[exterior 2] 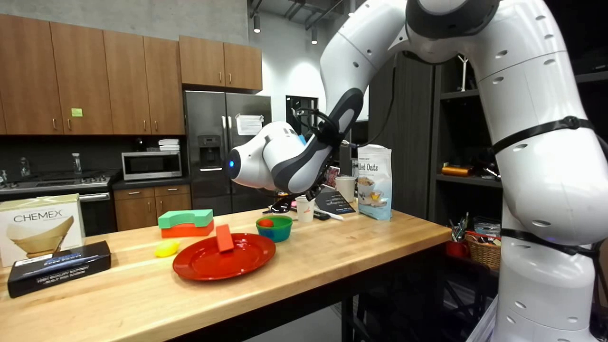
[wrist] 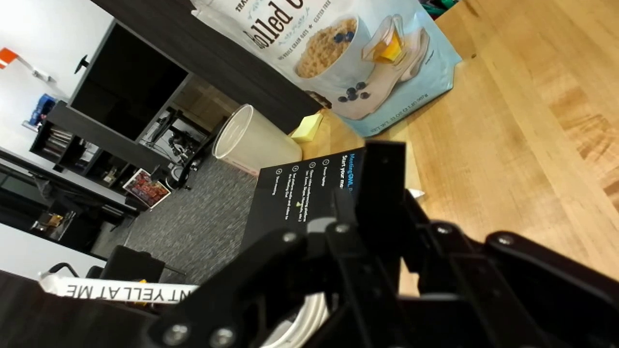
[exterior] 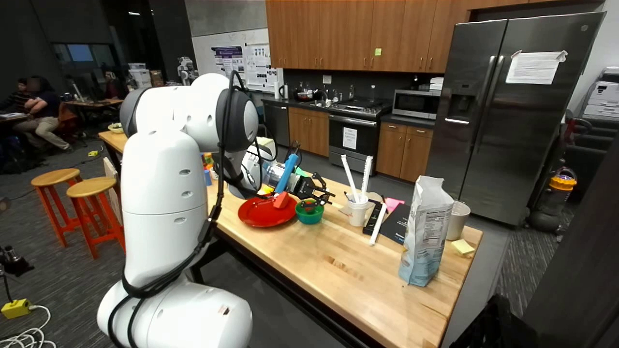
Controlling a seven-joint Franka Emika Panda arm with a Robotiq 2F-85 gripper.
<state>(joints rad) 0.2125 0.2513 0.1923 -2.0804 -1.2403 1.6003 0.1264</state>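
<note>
My gripper (exterior: pixel 330 195) is partly open above the table, most likely holding something, though what is between its dark fingertips is not clear in the wrist view. Just below or behind it in the exterior views is a green bowl (exterior: pixel 309 216), with a round red thing (exterior 2: pixel 265 223) inside. Close by stands a white paper cup (exterior: pixel 357 215) holding two white-wrapped straws (exterior: pixel 349 176). The wrist view shows that cup's rim partly hidden by the gripper, and one lettered straw (wrist: pixel 116 290). Past the fingertips lie a black card (wrist: pixel 275 203), a pale cup (wrist: pixel 258 145) and an oats bag (wrist: pixel 382 92).
A red plate (exterior 2: pixel 204 263) with a red block (exterior 2: pixel 224 238) on it lies beside the bowl. Further along are a yellow lemon-like thing (exterior 2: pixel 167 248), a green arch (exterior 2: pixel 186 218), a black box (exterior 2: pixel 59 268) and a Chemex box (exterior 2: pixel 40 223). Yellow notes (exterior: pixel 463 246) lie near the table's end.
</note>
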